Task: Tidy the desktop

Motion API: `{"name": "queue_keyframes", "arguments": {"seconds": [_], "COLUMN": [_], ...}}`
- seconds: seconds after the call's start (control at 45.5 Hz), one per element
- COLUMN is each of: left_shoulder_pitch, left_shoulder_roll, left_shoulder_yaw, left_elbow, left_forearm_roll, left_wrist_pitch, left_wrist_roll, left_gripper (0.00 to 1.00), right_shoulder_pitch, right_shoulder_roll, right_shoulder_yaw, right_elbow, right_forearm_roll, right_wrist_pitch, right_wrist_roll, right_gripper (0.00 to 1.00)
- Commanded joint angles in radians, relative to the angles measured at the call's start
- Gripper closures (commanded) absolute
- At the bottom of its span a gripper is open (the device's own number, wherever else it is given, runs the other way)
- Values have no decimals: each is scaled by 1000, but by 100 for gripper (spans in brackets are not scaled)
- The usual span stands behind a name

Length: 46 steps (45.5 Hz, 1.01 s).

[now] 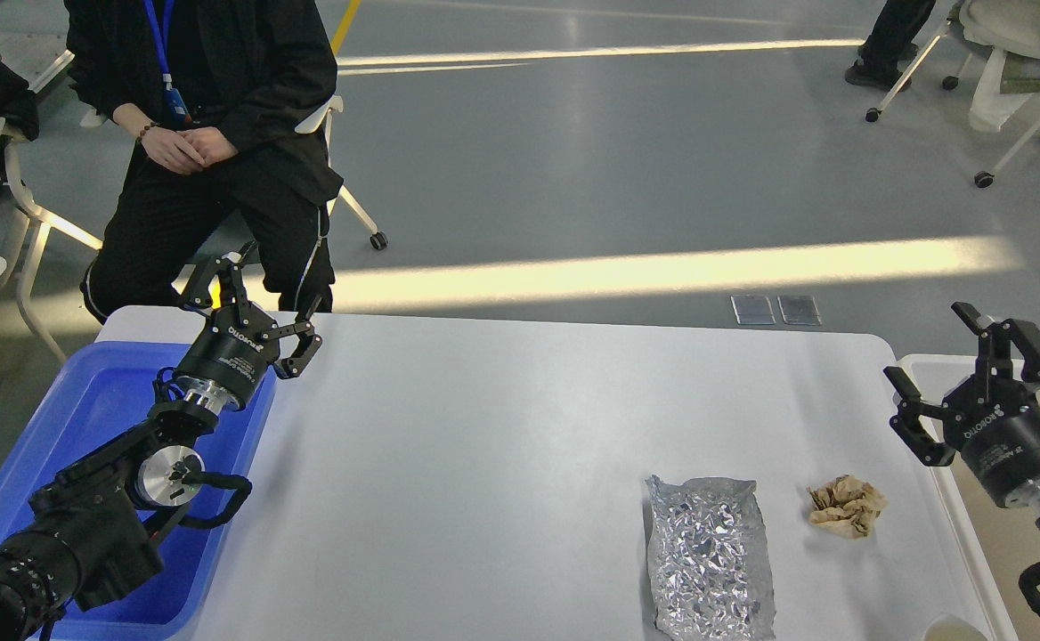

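Observation:
The white desktop [484,463] fills the middle of the head view. A crumpled silver foil bag [709,556] lies flat on it at the front right. A crumpled brown paper ball [847,506] lies just right of the bag. My left gripper [257,298] is open and empty, held above the desktop's far left corner over the blue tub's edge. My right gripper [934,352] is open and empty, held above the desktop's right edge, up and right of the paper ball.
A blue plastic tub [84,427] stands at the left under my left arm. An off-white bin [1019,534] stands at the right edge. A pale round thing [956,630] shows at the front right corner. A seated person in black [208,142] is behind the far left corner.

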Motion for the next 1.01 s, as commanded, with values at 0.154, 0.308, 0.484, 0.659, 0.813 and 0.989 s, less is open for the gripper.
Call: {"name": "queue_keyframes", "arguments": {"seconds": [0.154, 0.308, 0.484, 0.659, 0.813, 0.989], "left_shoulder_pitch": [0, 0, 0, 0, 0, 0], "left_shoulder_roll": [0, 0, 0, 0, 0, 0], "left_shoulder_yaw": [0, 0, 0, 0, 0, 0], "left_elbow": [0, 0, 0, 0, 0, 0], "left_forearm_roll": [0, 0, 0, 0, 0, 0], "left_wrist_pitch": [0, 0, 0, -2, -2, -2], "left_wrist_roll": [0, 0, 0, 0, 1, 1], "left_gripper": [0, 0, 0, 0, 0, 0], "right_shoulder_pitch": [20, 31, 51, 55, 51, 39], "right_shoulder_roll": [58, 74, 67, 63, 63, -35], "right_shoulder_yaw": [0, -30, -57, -59, -53, -53], "right_elbow": [-10, -8, -10, -10, -5, 41], "right_forearm_roll": [0, -2, -5, -3, -3, -18], "right_wrist_pitch": [-1, 2, 4, 2, 2, -5], "right_wrist_roll": [0, -2, -6, -8, -8, -57], "right_gripper": [0, 0, 0, 0, 0, 0]}}
